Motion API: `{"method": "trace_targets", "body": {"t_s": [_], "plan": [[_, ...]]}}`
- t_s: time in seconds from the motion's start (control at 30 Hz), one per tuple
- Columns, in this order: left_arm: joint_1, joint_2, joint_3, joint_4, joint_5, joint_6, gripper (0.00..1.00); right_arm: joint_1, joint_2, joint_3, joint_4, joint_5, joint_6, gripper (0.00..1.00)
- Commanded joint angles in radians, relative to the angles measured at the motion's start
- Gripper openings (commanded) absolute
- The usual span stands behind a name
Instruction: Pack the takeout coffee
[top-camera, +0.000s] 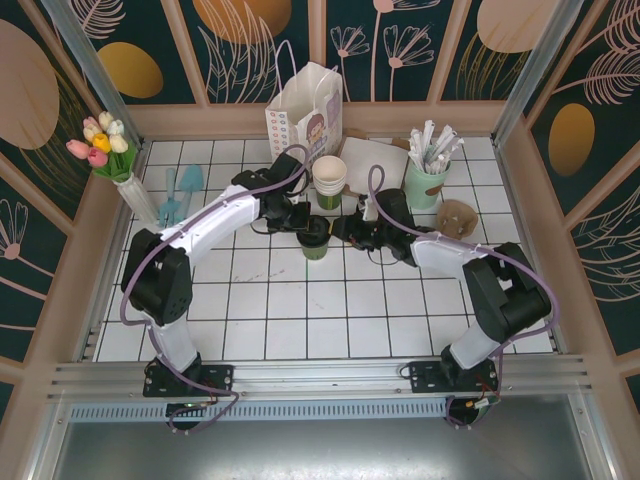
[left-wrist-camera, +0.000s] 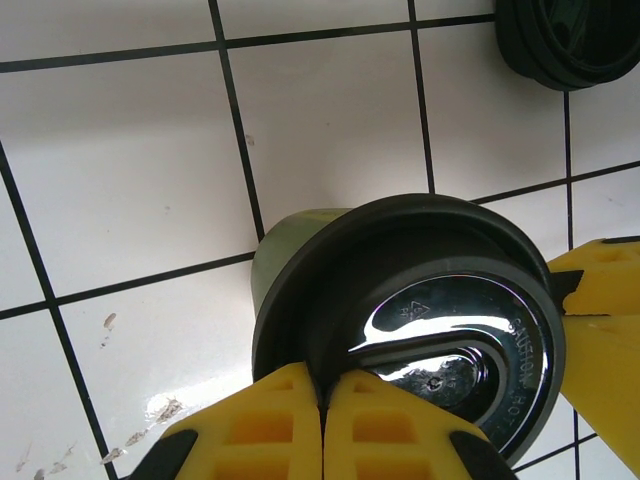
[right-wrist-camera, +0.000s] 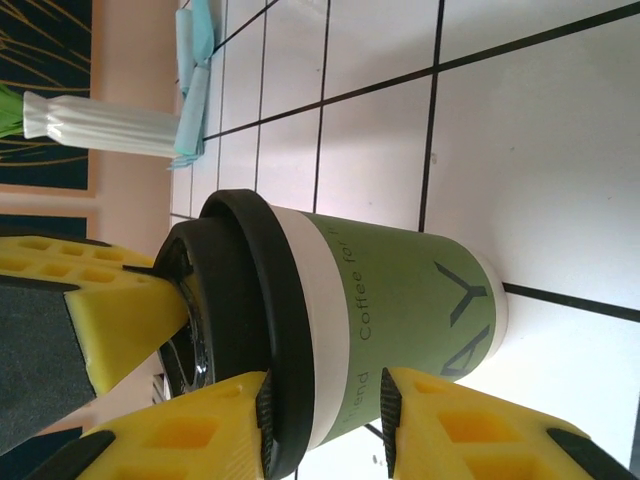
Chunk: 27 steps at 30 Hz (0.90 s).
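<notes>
Lettering (right-wrist-camera: 365, 310) on takeout coffee (right-wrist-camera: 410, 285), right wrist

The takeout coffee (top-camera: 316, 241) stands upright on the tabletop (top-camera: 300, 310), about mid-width. Just behind it sits a green cup (top-camera: 329, 199) with a stack of paper cups (top-camera: 329, 174) on top, with the paper bag (top-camera: 303, 118) farthest back. Behind and to the right of the coffee stands the cup of straws (top-camera: 428, 182). Far to the coffee's left is the vase (top-camera: 135, 195). The left tool (top-camera: 305, 227) reaches over the coffee's lid from the left, and the right tool (top-camera: 340, 232) sits just to its right.
</notes>
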Motion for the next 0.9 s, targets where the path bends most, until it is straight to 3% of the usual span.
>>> {"method": "trace_targets", "body": {"t_s": [0.0, 0.27, 0.43, 0.67, 0.87], "plan": [[-0.001, 0.083, -0.006, -0.048, -0.032, 0.027, 0.00, 0.007, 0.026, 0.027, -0.083, 0.048, -0.031, 0.35], [-0.002, 0.123, 0.025, -0.075, -0.047, 0.038, 0.00, 0.018, 0.054, 0.082, -0.215, 0.114, -0.059, 0.35], [-0.002, 0.199, -0.012, -0.080, -0.119, 0.027, 0.00, 0.016, 0.130, 0.074, -0.258, 0.168, -0.036, 0.33], [-0.001, 0.205, -0.164, -0.093, -0.015, 0.069, 0.00, 0.042, 0.149, 0.023, -0.323, 0.208, -0.022, 0.34], [-0.002, 0.219, -0.190, -0.116, -0.020, 0.105, 0.00, 0.059, 0.140, 0.039, -0.401, 0.246, -0.079, 0.38]]}}
